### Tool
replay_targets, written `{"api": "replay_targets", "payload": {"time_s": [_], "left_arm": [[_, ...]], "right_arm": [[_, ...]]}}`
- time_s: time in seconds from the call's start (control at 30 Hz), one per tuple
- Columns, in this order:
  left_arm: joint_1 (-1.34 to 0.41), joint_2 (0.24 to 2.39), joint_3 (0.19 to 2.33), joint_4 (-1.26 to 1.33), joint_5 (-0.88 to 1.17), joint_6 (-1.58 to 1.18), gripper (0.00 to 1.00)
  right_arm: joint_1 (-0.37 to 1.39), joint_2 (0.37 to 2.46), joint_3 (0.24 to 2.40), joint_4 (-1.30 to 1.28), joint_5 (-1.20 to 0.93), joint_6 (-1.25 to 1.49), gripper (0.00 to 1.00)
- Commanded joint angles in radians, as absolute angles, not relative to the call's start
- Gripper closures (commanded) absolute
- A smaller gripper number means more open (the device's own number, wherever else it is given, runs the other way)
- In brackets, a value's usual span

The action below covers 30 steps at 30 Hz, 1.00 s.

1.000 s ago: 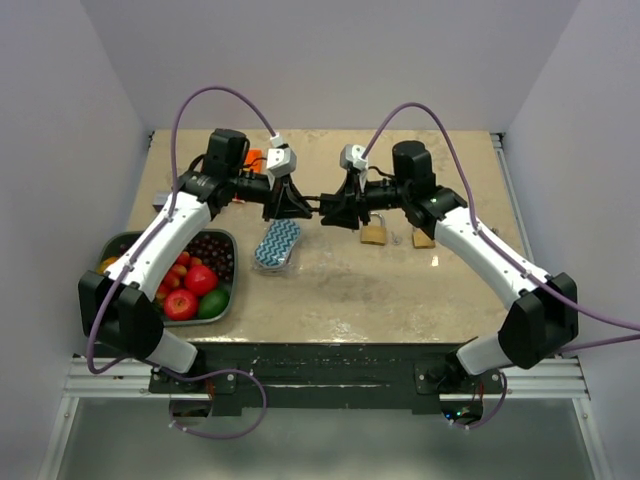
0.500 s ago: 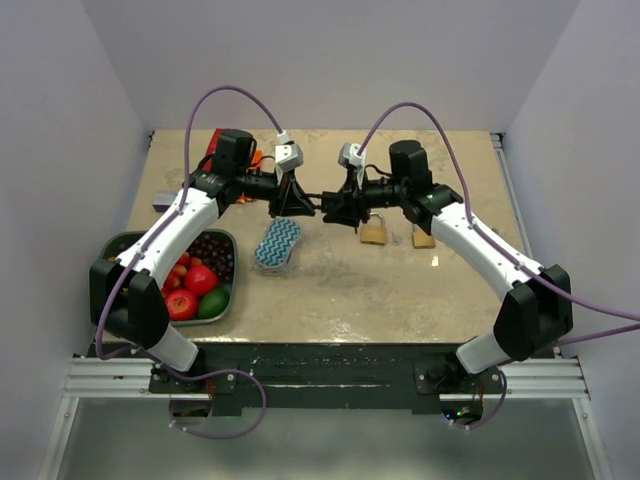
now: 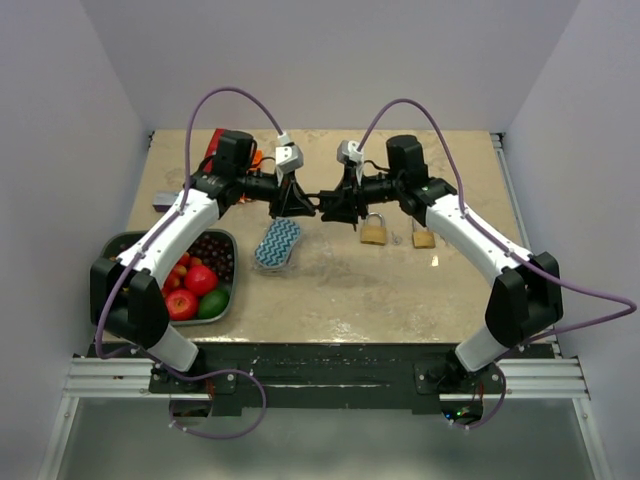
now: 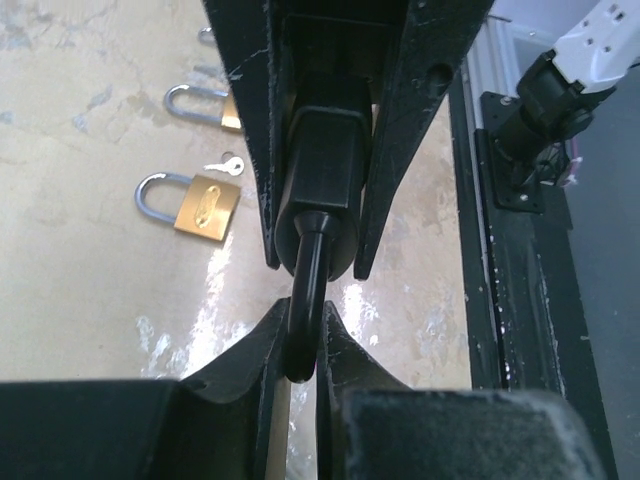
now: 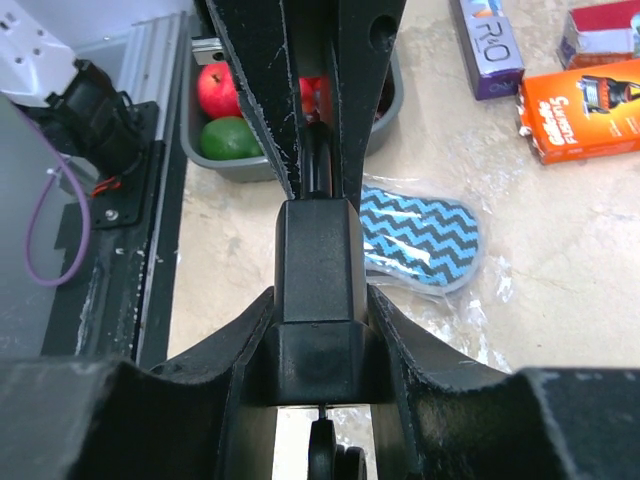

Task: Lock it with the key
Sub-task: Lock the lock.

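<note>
- Standing at the near left of the table (image 3: 400, 290), a grey tray (image 3: 232, 272) holds fruit. A red apple (image 5: 222, 90) and a green lime (image 5: 230, 138) are plain to see. The dark fruit at the far side of the tray is too small to name, and from above the left arm covers part of the tray.
- Just past the tray, a blue zigzag sponge (image 3: 277, 243) lies flat on the table in a clear wrapper.
- Right of centre, one brass padlock (image 3: 374, 232) and a second brass padlock (image 3: 424, 238) lie flat and apart. A small silver key (image 4: 225, 166) lies on the table between them and touches neither. In the left wrist view, a finger of the other arm hides part of the second padlock.
- Above the middle of the table, the two arms meet tip to tip and hold a black padlock (image 5: 318, 262) in the air.
- The right gripper (image 5: 320, 300) is clamped on the sides of the padlock body. The left gripper (image 4: 300, 345) is pinched on the loop of the shackle (image 4: 308, 290).
- The keyway is hidden. Whether the shackle is latched cannot be told. A small dark part below the body is cut off by the edge of the right wrist view.
- At the far left lie an orange box (image 5: 585, 110), a purple box (image 5: 487, 45) and a red box (image 5: 600, 30). The red box is cut off, and the print on the purple and orange boxes is large.
</note>
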<state>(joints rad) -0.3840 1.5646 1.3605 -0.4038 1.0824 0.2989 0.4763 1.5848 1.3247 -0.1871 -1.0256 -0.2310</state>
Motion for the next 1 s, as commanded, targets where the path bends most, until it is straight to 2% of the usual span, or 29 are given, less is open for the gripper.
{"api": "replay_targets", "payload": {"time_s": [0.0, 0.17, 0.27, 0.37, 0.4, 0.43, 0.6, 0.67, 0.7, 0.77, 0.93, 0.97], "left_arm": [[-0.655, 1.588, 1.396, -0.066, 1.404, 0.304, 1.00], [-0.667, 1.594, 1.399, -0.075, 1.413, 0.307, 1.00], [-0.640, 1.556, 1.375, -0.098, 1.376, 0.282, 1.00], [-0.562, 1.510, 1.316, -0.139, 1.329, 0.291, 0.88], [-0.508, 1.476, 1.296, -0.156, 1.318, 0.302, 0.78], [-0.479, 1.464, 1.290, -0.173, 1.301, 0.310, 0.73], [-0.355, 1.421, 1.321, -0.498, 1.243, 0.590, 0.52], [-0.330, 1.404, 1.318, -0.518, 1.249, 0.598, 0.47], [-0.327, 1.398, 1.312, -0.515, 1.252, 0.592, 0.40], [-0.327, 1.378, 1.304, -0.480, 1.255, 0.565, 0.36], [-0.324, 1.309, 1.197, -0.185, 1.234, 0.291, 0.37], [-0.313, 1.278, 1.148, -0.049, 1.218, 0.226, 0.43]], "right_arm": [[0.706, 1.611, 1.401, 0.130, -1.210, -0.236, 1.00], [0.713, 1.620, 1.423, 0.101, -1.224, -0.268, 1.00], [0.692, 1.609, 1.445, -0.021, -1.203, -0.348, 1.00], [0.637, 1.582, 1.436, -0.110, -1.189, -0.366, 1.00], [0.609, 1.571, 1.430, -0.147, -1.180, -0.373, 1.00], [0.594, 1.557, 1.421, -0.156, -1.167, -0.379, 1.00], [0.538, 1.490, 1.374, -0.201, -1.138, -0.390, 1.00], [0.538, 1.480, 1.364, -0.210, -1.131, -0.394, 1.00], [0.537, 1.471, 1.361, -0.213, -1.131, -0.393, 1.00], [0.538, 1.463, 1.355, -0.216, -1.120, -0.390, 1.00], [0.538, 1.444, 1.345, -0.207, -1.105, -0.376, 1.00], [0.537, 1.437, 1.345, -0.221, -1.101, -0.379, 1.00]]}}
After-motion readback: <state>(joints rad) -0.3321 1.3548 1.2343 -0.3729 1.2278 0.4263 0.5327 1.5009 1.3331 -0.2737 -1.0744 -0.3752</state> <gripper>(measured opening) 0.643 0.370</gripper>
